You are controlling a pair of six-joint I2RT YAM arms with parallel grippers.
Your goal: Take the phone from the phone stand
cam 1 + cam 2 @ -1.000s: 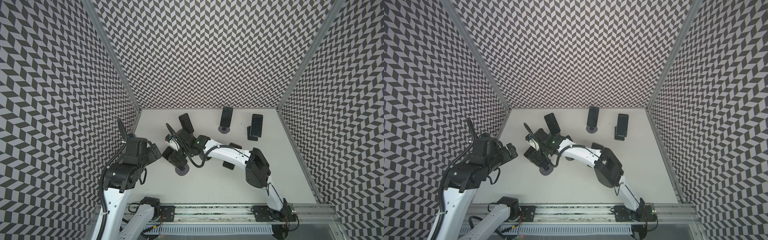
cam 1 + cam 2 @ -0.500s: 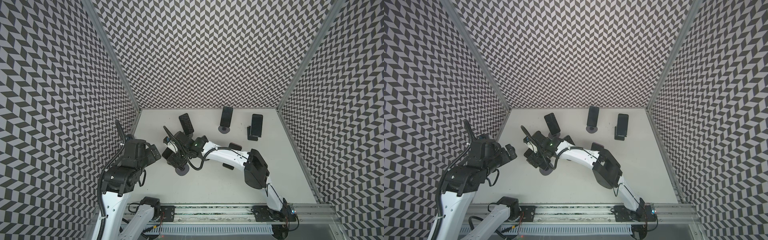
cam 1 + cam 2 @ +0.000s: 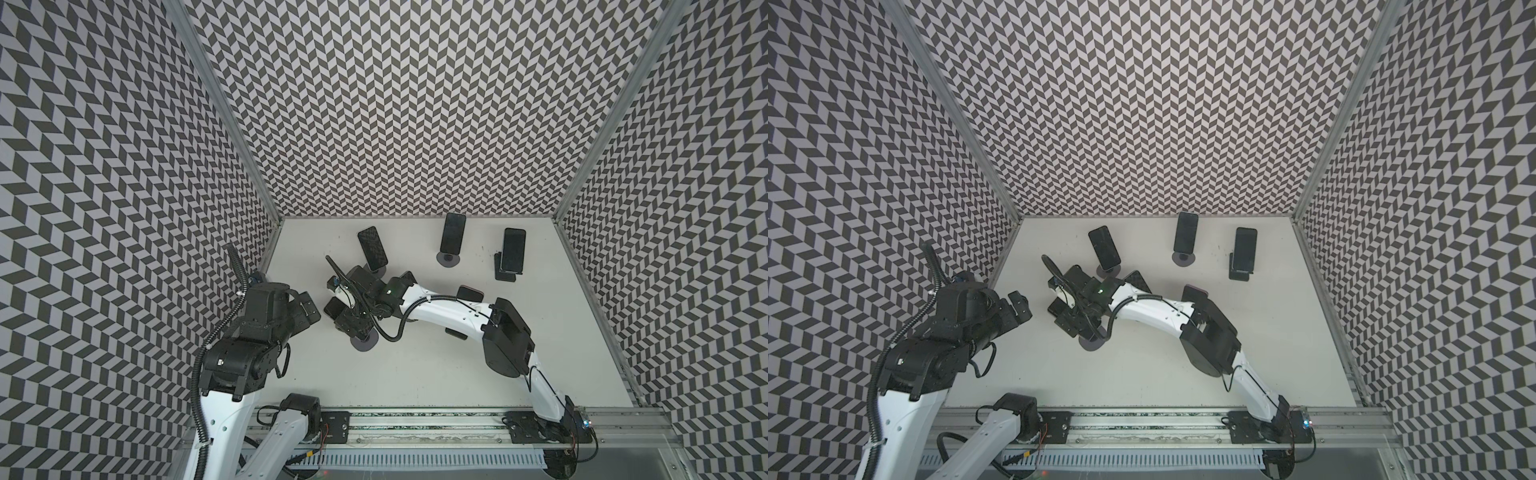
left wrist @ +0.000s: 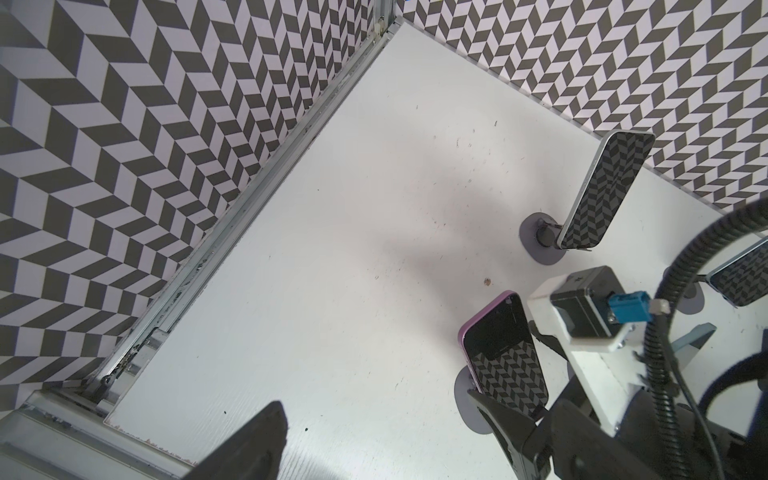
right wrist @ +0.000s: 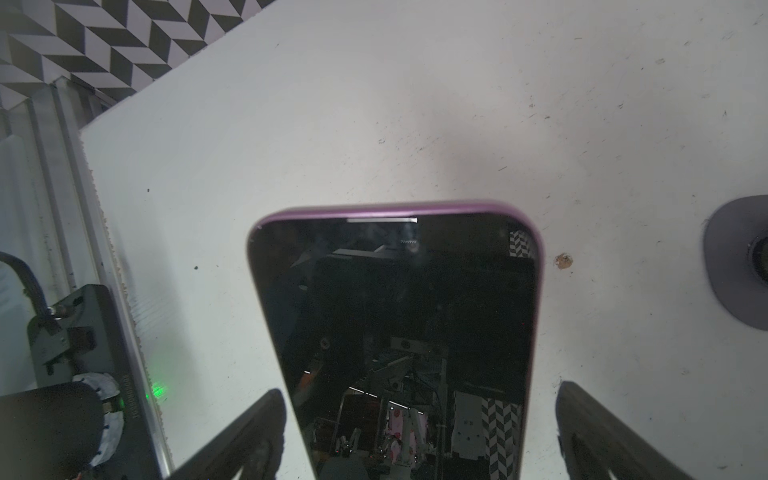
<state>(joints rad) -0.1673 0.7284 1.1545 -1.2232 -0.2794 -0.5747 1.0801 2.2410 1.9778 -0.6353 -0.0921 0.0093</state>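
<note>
The phone (image 5: pixel 395 332) has a purple case and a black screen. It leans on a phone stand with a round grey base (image 3: pixel 365 344) left of the table's middle. My right gripper (image 5: pixel 419 436) has reached across and is open, one finger on each side of the phone's lower half. A gap shows at both fingers. In the left wrist view the same phone (image 4: pixel 505 361) stands over the base (image 4: pixel 464 395). My left gripper (image 3: pixel 311 312) hangs open and empty near the left wall, a short way from the phone.
Three more phones lean on stands at the back (image 3: pixel 372 248), (image 3: pixel 452 232), (image 3: pixel 513 249). Flat dark phone-like pieces lie by the right forearm (image 3: pixel 469 293). Patterned walls close three sides. A metal rail (image 3: pixel 415 419) runs along the front.
My right gripper has moved slightly left and lower around the phone. The left arm has barely moved.
</note>
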